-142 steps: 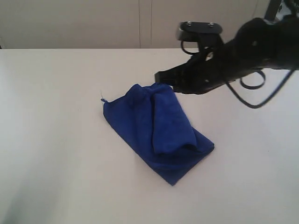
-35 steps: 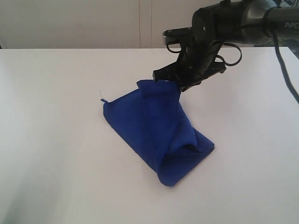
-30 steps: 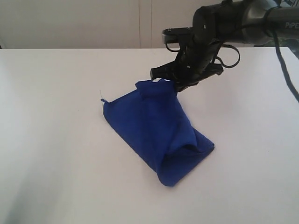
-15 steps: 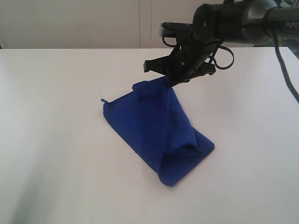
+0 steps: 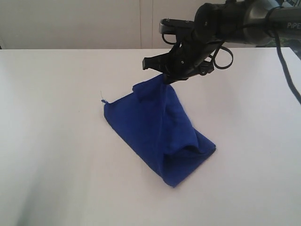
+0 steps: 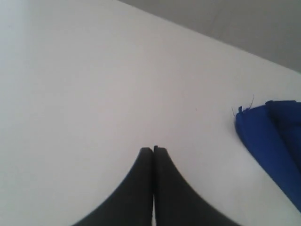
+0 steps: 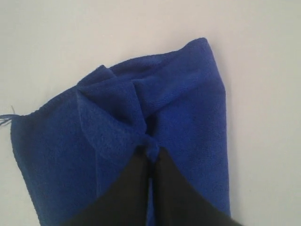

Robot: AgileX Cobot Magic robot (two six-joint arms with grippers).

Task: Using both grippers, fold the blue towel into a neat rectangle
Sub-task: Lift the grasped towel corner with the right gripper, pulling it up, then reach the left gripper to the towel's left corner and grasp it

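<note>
One blue towel [image 5: 155, 132], two pincers [image 6: 153, 149] [image 7: 149, 153], apparently one white table [image 5: 56, 165].

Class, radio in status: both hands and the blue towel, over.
Right hand shut on blue towel, edge raised off table. Left hand shut, empty, clear of towel. Nothing in the way.

The towel [image 6: 277, 150] ran off the left wrist view's edge. In the right wrist view, black fingers [image 7: 178, 197] covered its near part. The right arm [image 5: 256, 19] was cut by the exterior view's edge.
</note>
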